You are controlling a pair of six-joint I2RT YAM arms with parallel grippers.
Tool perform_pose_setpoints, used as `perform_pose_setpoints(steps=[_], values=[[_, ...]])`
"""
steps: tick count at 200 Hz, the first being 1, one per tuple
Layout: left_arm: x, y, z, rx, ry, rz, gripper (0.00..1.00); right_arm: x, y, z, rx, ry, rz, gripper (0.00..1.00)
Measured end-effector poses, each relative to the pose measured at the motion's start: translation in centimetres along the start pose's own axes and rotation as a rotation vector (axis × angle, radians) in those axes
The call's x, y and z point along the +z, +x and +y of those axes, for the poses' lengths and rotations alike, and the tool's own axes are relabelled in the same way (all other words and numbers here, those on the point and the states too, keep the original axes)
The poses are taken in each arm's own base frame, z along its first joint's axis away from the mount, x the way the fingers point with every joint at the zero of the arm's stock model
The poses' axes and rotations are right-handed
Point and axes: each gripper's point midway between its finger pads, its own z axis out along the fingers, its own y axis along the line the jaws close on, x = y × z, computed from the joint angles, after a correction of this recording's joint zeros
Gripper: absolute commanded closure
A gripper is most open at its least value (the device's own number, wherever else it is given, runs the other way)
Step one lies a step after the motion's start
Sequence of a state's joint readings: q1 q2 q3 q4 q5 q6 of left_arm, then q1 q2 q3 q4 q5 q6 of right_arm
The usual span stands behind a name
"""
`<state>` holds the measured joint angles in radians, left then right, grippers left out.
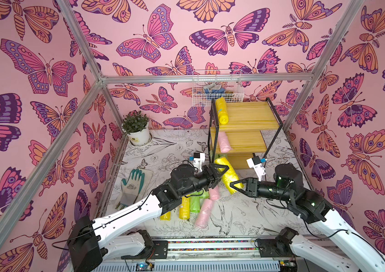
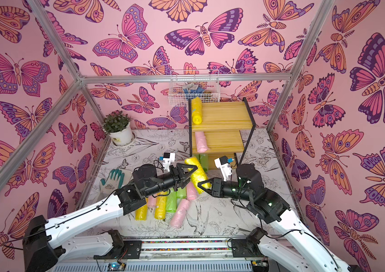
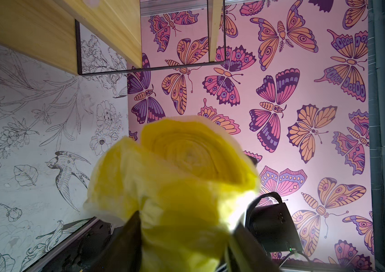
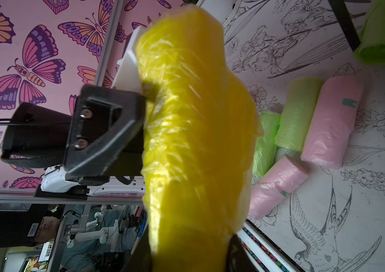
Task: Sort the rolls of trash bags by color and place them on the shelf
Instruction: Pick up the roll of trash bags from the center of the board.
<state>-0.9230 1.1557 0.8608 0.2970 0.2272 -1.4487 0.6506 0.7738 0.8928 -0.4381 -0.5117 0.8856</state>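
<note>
A yellow roll (image 1: 226, 173) (image 2: 197, 175) hangs tilted in the air in front of the shelf (image 1: 252, 113). My right gripper (image 1: 236, 186) (image 4: 189, 237) is shut on its lower end. My left gripper (image 1: 220, 174) (image 3: 186, 223) stands open, its fingers spread on either side of the roll's upper part (image 3: 182, 176). On the shelf, a yellow roll (image 1: 221, 110) lies on the top board, a pink roll (image 1: 224, 142) on the middle board and a green roll (image 2: 203, 162) on the bottom board. Several yellow, green and pink rolls (image 1: 196, 202) lie on the table under my left arm.
A grey-and-green glove (image 1: 132, 186) lies at the table's left side. A potted plant (image 1: 138, 131) stands in the back left corner. A white wire basket (image 1: 217, 89) hangs on the back wall just above the shelf. Metal frame posts run along the walls.
</note>
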Motion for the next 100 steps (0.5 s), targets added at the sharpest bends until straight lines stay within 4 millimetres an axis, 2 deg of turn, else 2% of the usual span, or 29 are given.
perform_pose_setpoints(steps=[23,43,64,83,100], values=[[-0.4,0.2,0.1,0.018,-0.041,0.010,0.01,-0.4,-0.5,-0.1,-0.016,0.053,-0.004,1.00],[-1.9,0.0,-0.4,0.070,-0.085,-0.007,0.01,-1.4,-2.1,1.6,-0.074,0.079,-0.036,1.00],[-4.9,-0.7,-2.2,0.153,-0.121,-0.064,0.01,-2.7,-4.7,4.3,-0.151,0.083,-0.100,1.00],[-8.4,-1.5,-4.3,0.234,-0.129,-0.139,0.00,-3.8,-7.3,6.2,-0.198,0.094,-0.167,1.00],[-11.4,-2.0,-4.6,0.292,-0.154,-0.199,0.00,-4.6,-9.9,7.4,-0.224,0.115,-0.225,1.00]])
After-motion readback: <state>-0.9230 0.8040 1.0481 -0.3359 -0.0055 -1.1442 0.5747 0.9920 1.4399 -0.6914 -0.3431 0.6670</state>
